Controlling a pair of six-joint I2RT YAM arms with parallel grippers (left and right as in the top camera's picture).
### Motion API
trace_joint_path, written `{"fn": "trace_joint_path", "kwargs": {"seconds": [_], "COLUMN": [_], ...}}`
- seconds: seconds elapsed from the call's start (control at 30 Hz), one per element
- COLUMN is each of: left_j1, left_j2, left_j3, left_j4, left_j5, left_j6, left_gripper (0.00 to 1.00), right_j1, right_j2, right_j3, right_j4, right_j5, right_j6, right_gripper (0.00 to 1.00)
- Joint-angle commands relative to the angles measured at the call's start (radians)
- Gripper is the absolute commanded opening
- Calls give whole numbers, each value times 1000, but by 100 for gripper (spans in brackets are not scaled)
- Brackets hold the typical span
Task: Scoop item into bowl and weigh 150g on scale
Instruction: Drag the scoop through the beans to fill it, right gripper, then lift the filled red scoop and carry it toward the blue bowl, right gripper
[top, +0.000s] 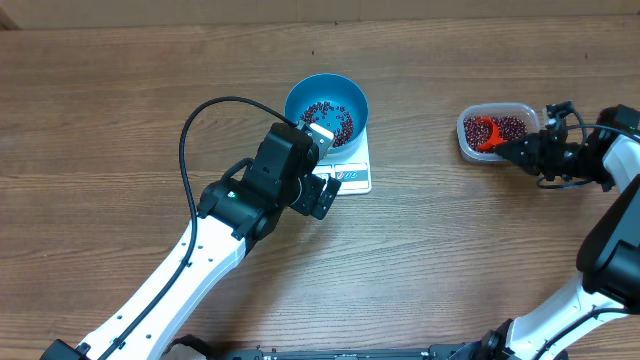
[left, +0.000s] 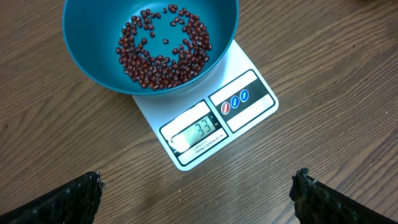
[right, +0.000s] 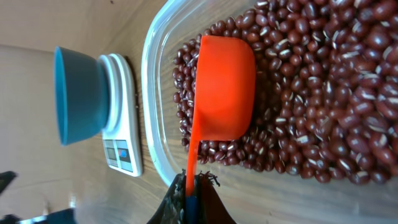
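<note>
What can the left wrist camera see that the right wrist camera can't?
Only the left wrist view shows the display on the white scale, reading 33, the beans down inside the blue bowl, and the wide-open left claw. Only the right wrist view shows the orange scoop, its handle pinched in the shut right claw, lying on the bean heap in the clear tub. Both show the blue bowl sitting on the white scale, on the wooden table.
</note>
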Motion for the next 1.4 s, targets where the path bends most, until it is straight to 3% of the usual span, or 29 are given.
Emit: {"fn": "trace_joint_path", "kwargs": {"seconds": [0.0,0.87,1.37], "left_j1": [3,3,3], "left_j2": [6,6,6], "left_j3": [-3,-4,-3], "left_j4": [3,3,3], "left_j5": [8,8,8], "left_j6": [11,12,12], "left_gripper": [100,99,100], "right_j1": [-37,-92,-145], "right_j2": [14,14,14], "right_j3": [-7,-7,-7], "right_j4": [-9,-68,-155], "right_j5": [-77,-206,-394], "right_j6": [1,-10,-10], "right_gripper": [4,4,4]}}
